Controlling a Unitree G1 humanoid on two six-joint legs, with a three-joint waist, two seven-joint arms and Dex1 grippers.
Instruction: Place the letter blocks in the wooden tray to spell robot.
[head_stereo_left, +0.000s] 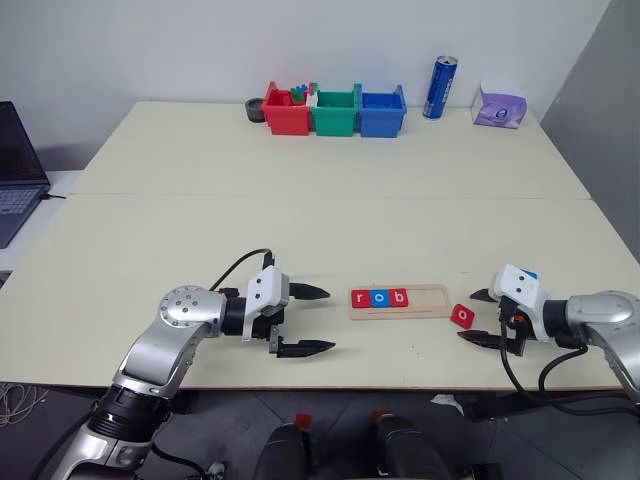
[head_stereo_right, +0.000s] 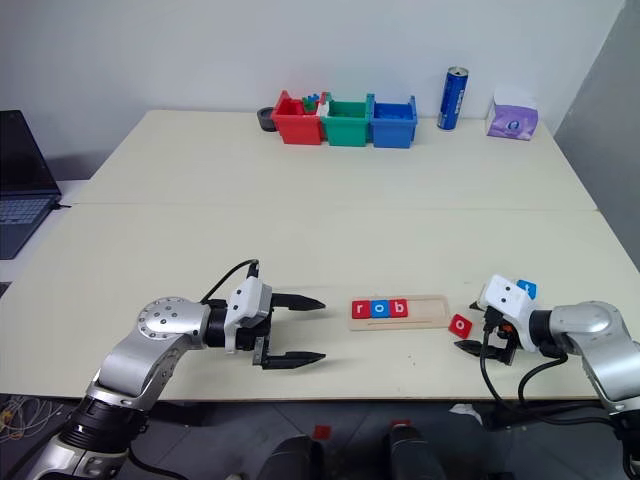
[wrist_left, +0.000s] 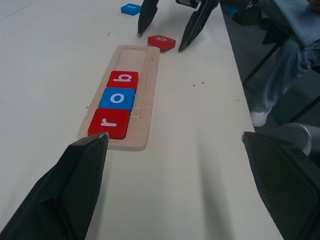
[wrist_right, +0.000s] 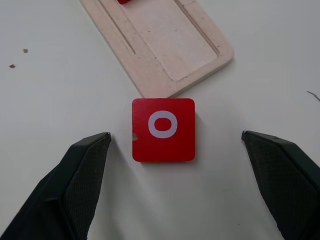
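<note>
Pale cream table (head_stereo_left: 330, 210) fills most of the scene, smooth and flat, with a grey wall behind it. Near the front edge lies the wooden tray (head_stereo_left: 425, 300), a long light strip with a shallow groove. Three flat square letter blocks sit in its left part, touching in a row: red r (head_stereo_left: 361, 297), blue o (head_stereo_left: 379, 297) and red b (head_stereo_left: 398, 297). The right part of the tray is bare wood. Just past the tray's right end, the red o block (wrist_right: 163, 129) lies flat on the table, letter up. The right gripper (wrist_right: 175, 165) hovers over it with both black fingers spread wide, one on each side, not touching it. A blue block (wrist_left: 131, 8) peeks out behind that gripper; its letter is too hard to read. The left gripper (head_stereo_left: 303, 320) waits left of the tray, wide apart and holding nothing. Far back stand red, green and blue bins (head_stereo_left: 335, 110), a blue can (head_stereo_left: 440, 87) and a purple pack (head_stereo_left: 499, 106). A laptop (head_stereo_left: 18, 170) is cut off at the left edge.
</note>
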